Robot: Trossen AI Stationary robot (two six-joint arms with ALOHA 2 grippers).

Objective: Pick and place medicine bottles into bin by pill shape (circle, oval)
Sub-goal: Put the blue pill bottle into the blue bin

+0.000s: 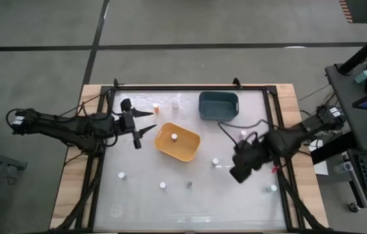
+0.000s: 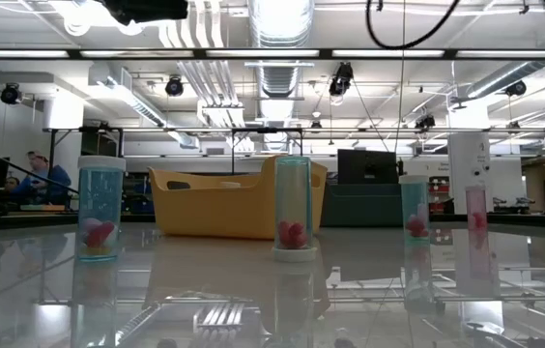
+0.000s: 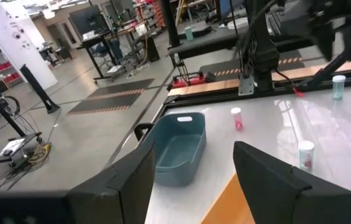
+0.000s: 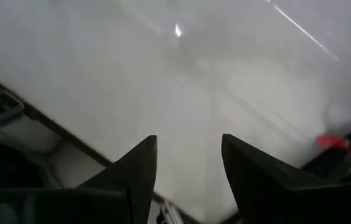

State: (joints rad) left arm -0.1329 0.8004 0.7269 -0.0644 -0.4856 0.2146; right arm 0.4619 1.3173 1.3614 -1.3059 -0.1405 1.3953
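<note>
Several small white-capped bottles stand upright on the white table: one (image 1: 215,161) just left of my right gripper, others (image 1: 122,175), (image 1: 163,185), (image 1: 273,188) nearer the front. One bottle (image 1: 174,137) stands inside the orange-yellow tub (image 1: 187,153). The teal tub (image 1: 218,104) stands behind it, at the far side. My left gripper (image 1: 147,121) is open and empty above the table, left of the orange-yellow tub. My right gripper (image 1: 237,172) is open and empty above bare table (image 4: 188,81).
A grey bottle (image 1: 189,184) stands near the front. An orange bottle (image 1: 156,106) and a white one (image 1: 176,102) stand at the far edge, and another (image 1: 243,134) stands right of centre. A black frame (image 1: 190,86) borders the table. Cables hang near my right arm.
</note>
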